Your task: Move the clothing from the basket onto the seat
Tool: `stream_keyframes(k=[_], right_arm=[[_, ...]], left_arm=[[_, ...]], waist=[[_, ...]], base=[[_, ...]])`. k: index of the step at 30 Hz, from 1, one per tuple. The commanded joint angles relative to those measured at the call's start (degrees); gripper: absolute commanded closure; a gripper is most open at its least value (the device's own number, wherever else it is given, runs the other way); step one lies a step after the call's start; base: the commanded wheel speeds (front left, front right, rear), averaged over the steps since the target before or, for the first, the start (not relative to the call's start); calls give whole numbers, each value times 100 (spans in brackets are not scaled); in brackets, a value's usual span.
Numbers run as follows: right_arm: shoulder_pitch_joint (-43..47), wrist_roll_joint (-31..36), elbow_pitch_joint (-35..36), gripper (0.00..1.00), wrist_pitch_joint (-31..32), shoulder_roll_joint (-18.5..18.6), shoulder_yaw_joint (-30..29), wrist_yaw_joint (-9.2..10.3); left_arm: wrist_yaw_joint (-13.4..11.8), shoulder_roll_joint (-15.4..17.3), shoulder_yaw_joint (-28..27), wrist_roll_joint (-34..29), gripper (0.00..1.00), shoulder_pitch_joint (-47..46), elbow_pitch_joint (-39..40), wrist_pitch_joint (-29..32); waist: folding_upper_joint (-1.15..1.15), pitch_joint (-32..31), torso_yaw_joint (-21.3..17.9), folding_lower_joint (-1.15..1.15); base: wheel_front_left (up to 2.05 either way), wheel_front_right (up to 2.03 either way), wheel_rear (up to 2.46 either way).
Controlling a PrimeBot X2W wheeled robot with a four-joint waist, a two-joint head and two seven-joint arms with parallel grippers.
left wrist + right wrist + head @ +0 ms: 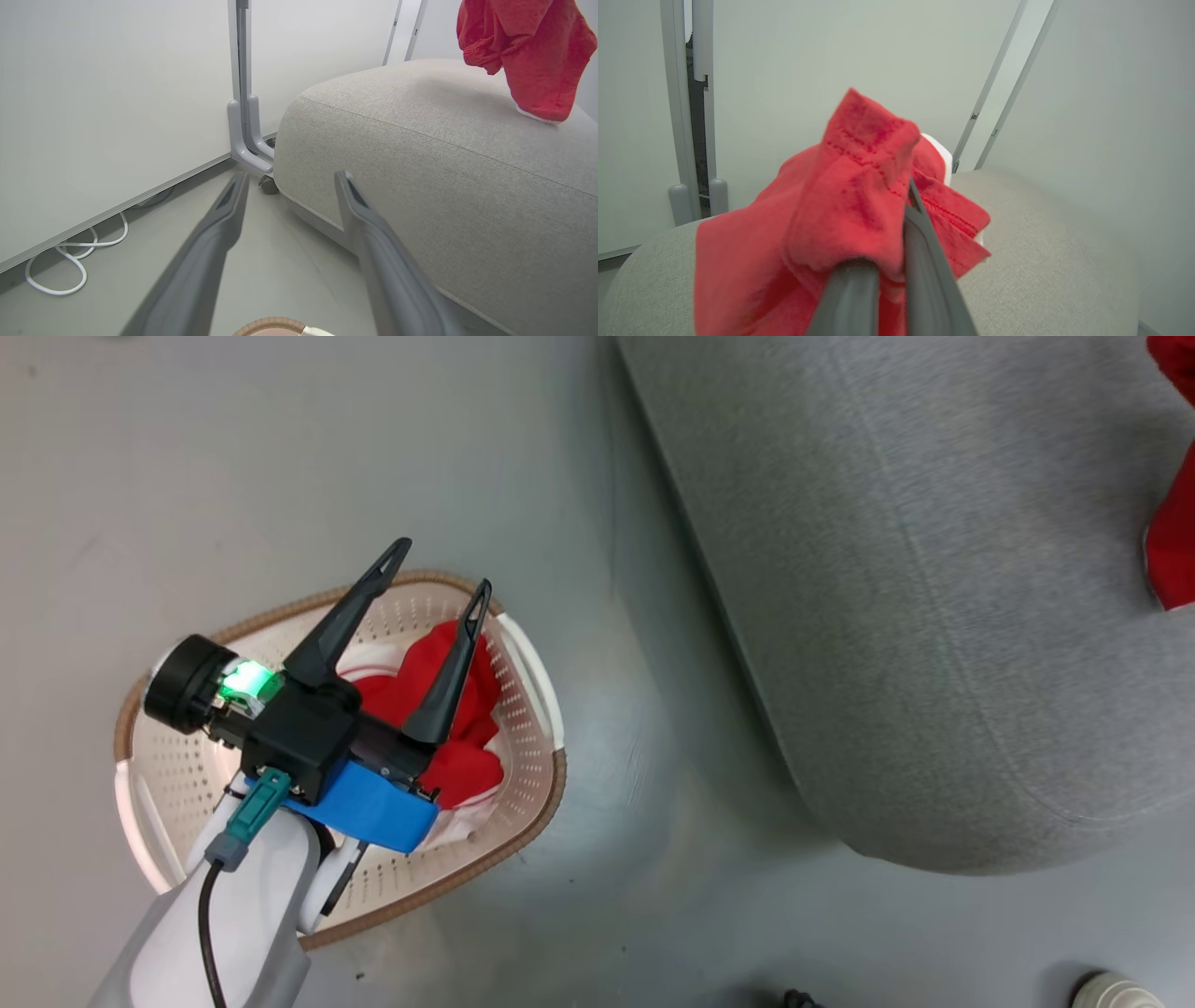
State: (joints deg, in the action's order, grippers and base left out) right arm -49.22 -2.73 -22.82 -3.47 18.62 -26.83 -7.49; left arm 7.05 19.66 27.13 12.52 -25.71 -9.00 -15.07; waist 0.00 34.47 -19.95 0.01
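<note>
Unloading in progress, by judgement: one piece being delivered, one awaiting collection.
Item, left of the seat (934,616), apart from it: basket (518,775) on the floor (280,448), red-and-white garment (462,773) bunched inside.
Item, above that, left of the seat: left gripper (443,565), fingers (336,625) spread wide, holding and touching nothing; next move calls for a descent into the cloth and a closing pinch.
Item, over the seat: right gripper (896,210), fingers (924,261) pinched narrow on a hanging red garment (850,186); next move calls for lowering, then release.
</note>
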Motion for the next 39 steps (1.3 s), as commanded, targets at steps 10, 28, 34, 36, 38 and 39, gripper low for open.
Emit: stream_keyframes(k=[10,28,34,36,38,39], right_arm=[[-251,139,-1159,100,-453,17,-353,-1],[-593,69,-2339,0,-1070,198,-254,-1],[-570,-36,-2446,0,-1103,282,-149,-1],[-532,-69,-2469,0,-1114,301,-121,-1],[-477,-104,-2490,0,-1123,325,-104,-1],[-450,-113,-2498,0,-1119,334,-97,-1]], left_arm=[[-106,248,-98,-102,0,-193,413,15],[-185,132,9,-49,0,-230,313,-11],[-179,59,25,-11,0,-259,237,-17],[-175,22,29,6,0,-256,212,-16],[-166,-26,26,0,0,-263,202,-18],[-161,-50,18,8,0,-266,201,-18]], waist=[[0,867,415,-1],[0,796,491,-1],[0,726,505,-1],[0,681,514,-1],[0,629,526,-1],[0,599,532,-1]], base=[[0,0,0],[0,0,0],[0,0,0],[0,0,0],[0,0,0],[0,0,0]])
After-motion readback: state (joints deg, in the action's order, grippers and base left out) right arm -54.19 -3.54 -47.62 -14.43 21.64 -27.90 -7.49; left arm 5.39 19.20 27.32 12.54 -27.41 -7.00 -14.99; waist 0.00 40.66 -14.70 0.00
